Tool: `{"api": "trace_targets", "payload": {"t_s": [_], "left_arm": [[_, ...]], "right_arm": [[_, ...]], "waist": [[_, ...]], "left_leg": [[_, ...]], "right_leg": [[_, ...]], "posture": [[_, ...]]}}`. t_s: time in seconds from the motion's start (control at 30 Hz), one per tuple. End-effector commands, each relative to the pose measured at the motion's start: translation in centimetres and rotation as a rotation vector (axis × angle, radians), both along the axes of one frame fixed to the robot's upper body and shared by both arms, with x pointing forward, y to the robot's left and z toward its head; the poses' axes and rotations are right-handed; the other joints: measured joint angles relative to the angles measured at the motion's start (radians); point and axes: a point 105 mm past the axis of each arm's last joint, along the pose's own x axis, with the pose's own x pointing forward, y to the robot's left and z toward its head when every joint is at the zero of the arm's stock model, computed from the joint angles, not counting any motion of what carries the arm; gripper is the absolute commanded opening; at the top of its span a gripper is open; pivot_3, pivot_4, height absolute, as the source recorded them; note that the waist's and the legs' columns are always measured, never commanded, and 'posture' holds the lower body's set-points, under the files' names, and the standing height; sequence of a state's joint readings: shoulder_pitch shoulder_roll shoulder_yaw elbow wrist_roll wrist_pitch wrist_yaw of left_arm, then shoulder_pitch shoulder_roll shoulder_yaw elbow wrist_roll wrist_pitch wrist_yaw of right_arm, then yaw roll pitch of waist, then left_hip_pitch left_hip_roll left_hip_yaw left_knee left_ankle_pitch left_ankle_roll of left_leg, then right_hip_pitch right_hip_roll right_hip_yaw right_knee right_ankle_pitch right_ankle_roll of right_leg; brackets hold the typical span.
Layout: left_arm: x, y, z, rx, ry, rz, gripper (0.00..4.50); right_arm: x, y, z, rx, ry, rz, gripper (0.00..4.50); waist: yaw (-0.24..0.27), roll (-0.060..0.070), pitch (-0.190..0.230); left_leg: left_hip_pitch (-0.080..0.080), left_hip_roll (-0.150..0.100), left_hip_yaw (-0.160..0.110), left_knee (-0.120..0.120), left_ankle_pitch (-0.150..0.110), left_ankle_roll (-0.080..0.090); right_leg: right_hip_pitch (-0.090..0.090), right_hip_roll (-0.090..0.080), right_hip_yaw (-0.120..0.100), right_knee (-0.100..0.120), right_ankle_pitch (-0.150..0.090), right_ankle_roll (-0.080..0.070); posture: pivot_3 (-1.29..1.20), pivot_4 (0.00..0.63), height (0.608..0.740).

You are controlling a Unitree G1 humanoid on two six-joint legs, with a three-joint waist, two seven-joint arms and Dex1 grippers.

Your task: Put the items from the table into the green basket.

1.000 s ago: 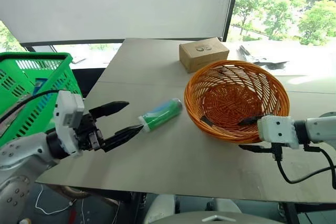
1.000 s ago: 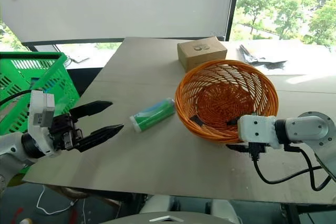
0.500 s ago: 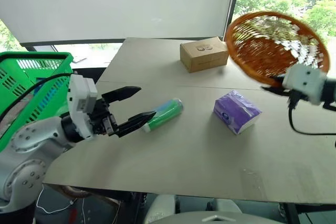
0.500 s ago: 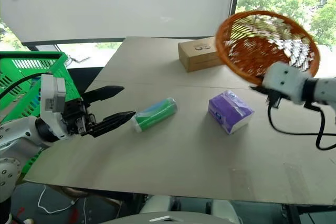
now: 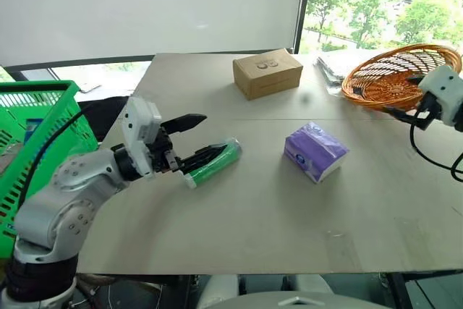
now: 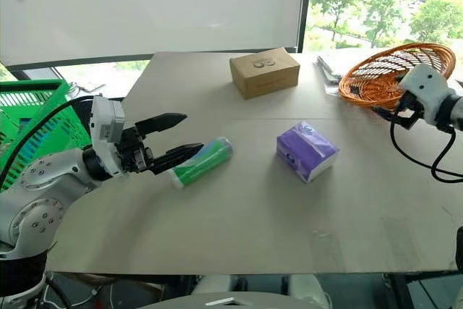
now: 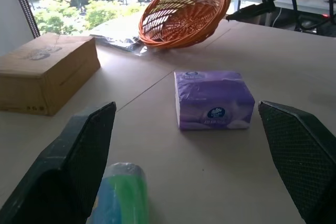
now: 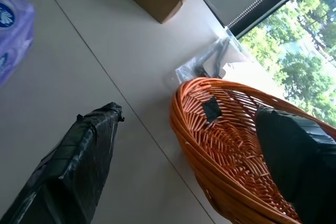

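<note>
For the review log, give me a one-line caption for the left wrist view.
Open left pincer faces the green tube, with the purple tissue pack beyond.

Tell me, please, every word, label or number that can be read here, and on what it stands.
None can be read.
purple tissue pack: round blue logo and print, too blurred.
cardboard box: dark printed marks on top, too small.
green tube: no print legible.
</note>
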State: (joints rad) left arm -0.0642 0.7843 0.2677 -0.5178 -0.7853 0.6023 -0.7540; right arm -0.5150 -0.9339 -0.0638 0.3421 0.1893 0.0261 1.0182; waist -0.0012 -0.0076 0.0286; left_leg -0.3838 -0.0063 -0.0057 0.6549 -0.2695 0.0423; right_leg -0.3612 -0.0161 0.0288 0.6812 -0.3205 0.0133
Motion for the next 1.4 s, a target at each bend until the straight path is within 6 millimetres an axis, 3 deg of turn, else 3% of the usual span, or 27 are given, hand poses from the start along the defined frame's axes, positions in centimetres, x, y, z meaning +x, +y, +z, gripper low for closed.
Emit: {"api": "trace_targets", "payload": {"t_s": [0.03, 0.13, 0.33, 0.6, 0.77, 0.87, 1.0, 1.17, 1.33, 1.37, 1.4], "left_arm": [[0.9, 1.3, -0.5, 0.083, -0.024, 0.092, 4.5], [2.1, 1.7, -2.5, 0.172, 0.005, 0.163, 4.5], [4.6, 2.0, -6.0, 0.27, 0.059, 0.173, 4.5], [8.6, 3.0, -10.0, 0.451, 0.228, 0.185, 4.5], [8.6, 2.8, -12.1, 0.477, 0.388, 0.189, 4.5], [8.0, 2.4, -12.7, 0.467, 0.444, 0.168, 3.62], [6.8, 2.3, -13.5, 0.481, 0.521, 0.134, 1.72], [4.4, 2.6, -14.5, 0.542, 0.619, 0.066, 0.03], [5.0, 2.1, -13.8, 0.536, 0.521, 0.049, 0.03], [5.0, 1.9, -13.6, 0.533, 0.506, 0.033, 0.55], [5.0, 1.9, -13.7, 0.529, 0.509, 0.045, 0.79]], "right_arm": [[-3.1, 5.2, 3.4, 0.217, -0.007, 0.215, 4.43], [-7.3, 8.5, 3.2, 0.362, 0.141, 0.396, 4.43], [-12.9, 11.7, 2.2, 0.425, 0.373, 0.522, 4.43], [-14.4, 11.4, 2.4, 0.471, 0.347, 0.413, 4.43], [-14.7, 11.3, 2.8, 0.483, 0.299, 0.365, 4.43], [-14.9, 11.0, 2.9, 0.48, 0.287, 0.336, 4.5], [-15.4, 10.9, 2.6, 0.474, 0.303, 0.316, 4.5], [-15.3, 10.7, 2.5, 0.476, 0.298, 0.301, 4.5], [-14.9, 10.9, 2.2, 0.469, 0.289, 0.303, 4.5], [-14.8, 10.9, 2.2, 0.467, 0.285, 0.303, 4.5], [-14.7, 10.8, 2.2, 0.463, 0.282, 0.301, 4.5]], "waist": [[0.005, 0.001, 0.0], [0.021, 0.001, 0.0], [0.049, 0.0, 0.0], [0.026, -0.002, -0.001], [0.002, 0.003, -0.006], [-0.01, 0.006, -0.01], [-0.018, 0.007, -0.012], [-0.043, 0.009, -0.013], [-0.05, 0.012, -0.016], [-0.049, 0.012, -0.016], [-0.047, 0.012, -0.016]], "left_leg": [[0.001, 0.0, 0.0, 0.0, 0.0, 0.001], [0.003, 0.0, -0.002, 0.0, -0.001, 0.001], [0.002, -0.001, -0.004, 0.008, -0.001, 0.001], [-0.001, -0.001, -0.003, 0.011, -0.001, 0.001], [0.003, -0.001, -0.002, 0.012, -0.001, 0.002], [0.005, -0.001, -0.003, 0.012, -0.001, 0.002], [0.011, -0.001, -0.003, 0.012, -0.001, 0.002], [0.02, -0.001, -0.002, 0.009, -0.001, 0.002], [0.022, -0.001, 0.001, 0.004, -0.001, 0.002], [0.023, -0.001, 0.001, 0.004, -0.001, 0.002], [0.023, -0.001, 0.001, 0.004, -0.001, 0.002]], "right_leg": [[0.0, 0.0, 0.0, 0.001, 0.0, 0.0], [0.001, 0.0, -0.001, 0.005, 0.0, 0.0], [0.002, -0.002, -0.003, 0.011, 0.0, 0.0], [0.0, -0.001, -0.002, 0.011, 0.0, 0.0], [0.003, -0.001, -0.002, 0.013, 0.0, 0.001], [0.006, -0.001, -0.002, 0.013, 0.0, 0.001], [0.012, 0.0, -0.002, 0.012, -0.001, 0.001], [0.019, 0.0, 0.0, 0.011, -0.002, 0.002], [0.019, 0.0, 0.003, 0.009, -0.002, 0.002], [0.019, 0.0, 0.003, 0.009, -0.002, 0.002], [0.019, 0.0, 0.003, 0.009, -0.002, 0.002]], "posture": [[0.06, 0.0, 0.74], [0.05, 0.0, 0.74], [0.01, 0.0, 0.74], [-0.07, 0.0, 0.74], [-0.12, 0.0, 0.74], [-0.14, 0.0, 0.74], [-0.14, 0.0, 0.74], [-0.14, 0.0, 0.74], [-0.13, 0.0, 0.74], [-0.13, 0.0, 0.74], [-0.12, 0.0, 0.74]]}}
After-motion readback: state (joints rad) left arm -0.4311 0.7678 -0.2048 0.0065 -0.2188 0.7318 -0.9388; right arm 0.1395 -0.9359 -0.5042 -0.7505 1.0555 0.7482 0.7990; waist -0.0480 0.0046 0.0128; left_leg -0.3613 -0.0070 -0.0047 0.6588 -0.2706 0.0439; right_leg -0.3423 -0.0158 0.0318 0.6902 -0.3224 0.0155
